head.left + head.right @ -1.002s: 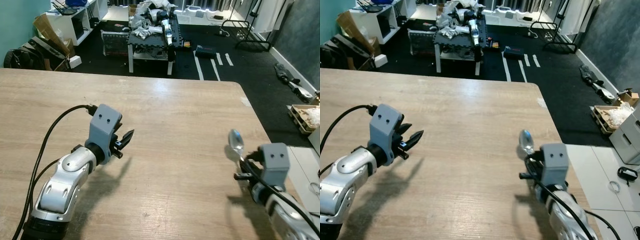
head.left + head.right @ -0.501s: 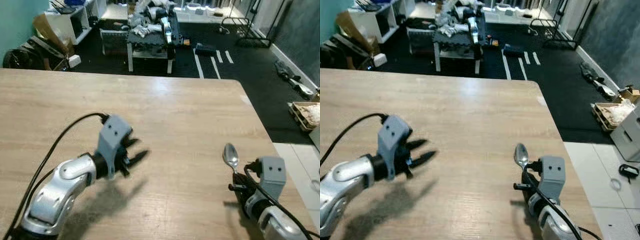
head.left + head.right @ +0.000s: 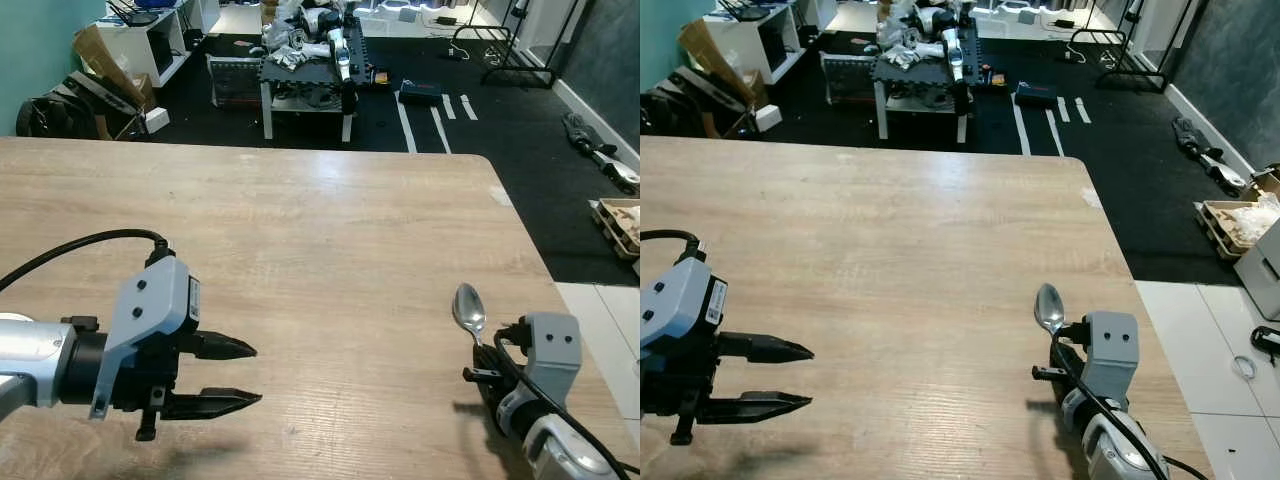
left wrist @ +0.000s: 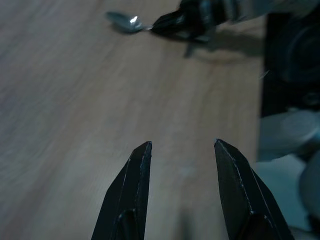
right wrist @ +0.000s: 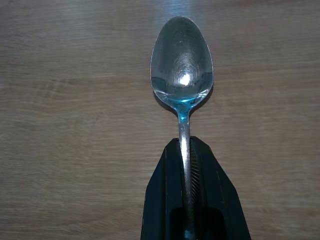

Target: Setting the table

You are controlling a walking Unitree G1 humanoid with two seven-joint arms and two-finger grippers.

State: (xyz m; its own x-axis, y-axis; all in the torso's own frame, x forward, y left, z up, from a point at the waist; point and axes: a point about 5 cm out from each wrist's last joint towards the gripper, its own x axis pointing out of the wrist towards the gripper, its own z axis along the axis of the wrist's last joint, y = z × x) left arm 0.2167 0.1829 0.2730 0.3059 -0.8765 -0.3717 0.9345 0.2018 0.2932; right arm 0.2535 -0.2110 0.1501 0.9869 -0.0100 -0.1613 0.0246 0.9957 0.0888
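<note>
1. The tabletop [image 3: 330, 250] is pale wood with a fine straight grain and a soft sheen near its far edge; its far right corner is rounded.
2. The right claw [image 5: 183, 165] is clenched on the thin handle of a spoon [image 3: 468, 308], its two black, tapering fingers pressed flat against either side of the stem.
3. The spoon is polished metal with an oval bowl that catches a bright highlight. It is held over the tabletop close to the right edge, near the near right corner, with the bowl pointing toward the far edge.
4. The right arm ends in a blocky grey wrist housing [image 3: 548, 348] with two small holes and a black cable looping along it.
5. The left claw [image 3: 232, 376] is released: its two long, pointed black fingers [image 4: 134, 180] stand apart with bare wood between them, hovering over the tabletop toward the near left corner and aimed at the right edge.
6. Behind it sits a matching grey angular housing [image 3: 150, 315] on a silver, rounded forearm.
</note>
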